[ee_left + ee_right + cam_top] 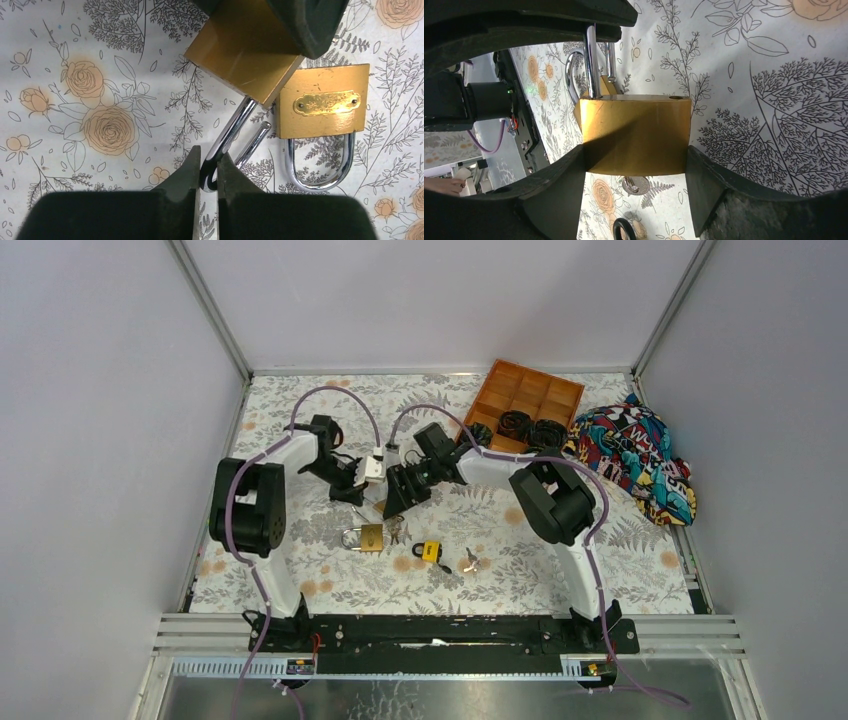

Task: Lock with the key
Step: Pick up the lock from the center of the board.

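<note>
A brass padlock (634,135) with its chrome shackle (235,131) sprung open is held between both grippers above the floral mat. My right gripper (634,150) is shut on the padlock's body, one finger on each side; it also shows in the top view (398,498). My left gripper (207,160) is shut on the bend of the shackle, and shows in the top view (352,490). The shackle's short leg hangs free of the body. A round silver key head (636,185) sticks out of the body's underside.
A second brass padlock (366,537), shackle closed, lies on the mat just below the held one (322,100). A small yellow-black padlock (429,551) and loose keys (470,559) lie nearer. A wooden tray (525,400) and a colourful cloth (640,455) sit at the back right.
</note>
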You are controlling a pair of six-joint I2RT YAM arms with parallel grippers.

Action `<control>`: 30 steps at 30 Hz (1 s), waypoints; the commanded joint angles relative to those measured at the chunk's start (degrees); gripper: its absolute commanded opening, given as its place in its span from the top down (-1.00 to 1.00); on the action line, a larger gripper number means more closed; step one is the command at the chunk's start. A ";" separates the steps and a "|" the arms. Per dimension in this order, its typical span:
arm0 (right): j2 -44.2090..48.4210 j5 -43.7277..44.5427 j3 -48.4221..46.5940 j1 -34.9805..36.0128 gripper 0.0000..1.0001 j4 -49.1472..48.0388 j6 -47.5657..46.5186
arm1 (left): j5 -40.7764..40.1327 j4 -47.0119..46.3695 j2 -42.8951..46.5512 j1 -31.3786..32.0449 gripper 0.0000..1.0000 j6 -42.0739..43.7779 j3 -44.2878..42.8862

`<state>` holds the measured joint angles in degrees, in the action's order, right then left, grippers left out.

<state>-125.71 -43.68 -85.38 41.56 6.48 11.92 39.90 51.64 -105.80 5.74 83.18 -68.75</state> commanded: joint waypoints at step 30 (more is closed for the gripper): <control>61.21 7.70 37.64 3.61 -0.99 -30.75 2.45 | 8.44 -18.82 58.04 5.80 1.00 -63.68 4.75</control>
<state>-62.78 -39.42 -48.82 41.82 -16.60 10.00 43.13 47.27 -54.78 10.37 33.01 -64.62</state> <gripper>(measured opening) 0.993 0.132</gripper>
